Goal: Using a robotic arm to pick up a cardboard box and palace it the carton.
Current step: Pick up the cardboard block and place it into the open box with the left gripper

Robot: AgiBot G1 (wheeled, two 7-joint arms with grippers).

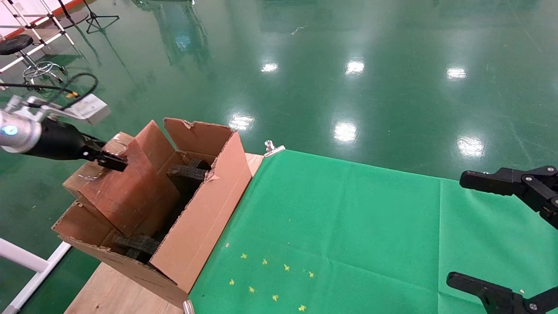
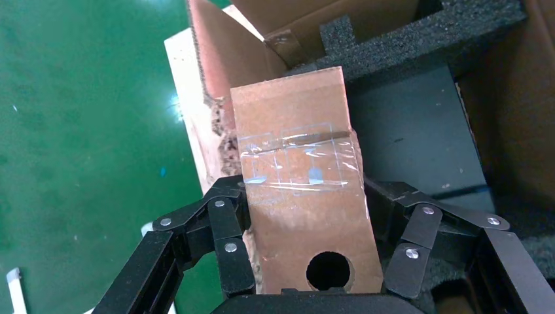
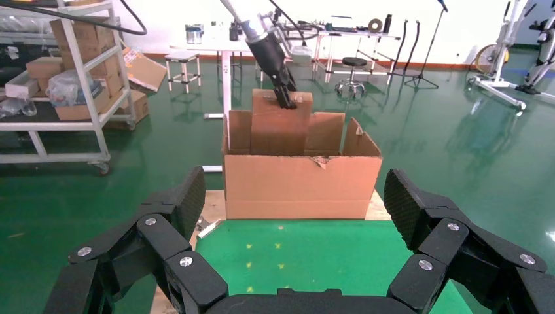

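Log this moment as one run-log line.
left tool: shut on box | box: tilted, partly inside carton | right tool: open, parked over green cloth

box [image 1: 117, 192]: plain brown
carton [image 1: 205, 209]: brown
foam [image 1: 188, 173]: black
cloth [image 1: 348, 226]: green, yellow specks
floor [image 1: 348, 43]: glossy green
grippers: black

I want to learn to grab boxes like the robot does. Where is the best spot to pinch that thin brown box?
Pinch the cardboard box across its thin end, the one with the round hole, coming from above. That is how the left pincer holds it over the carton: the faces there are flat and close enough together to fit between the fingers. The right pincer rests open.
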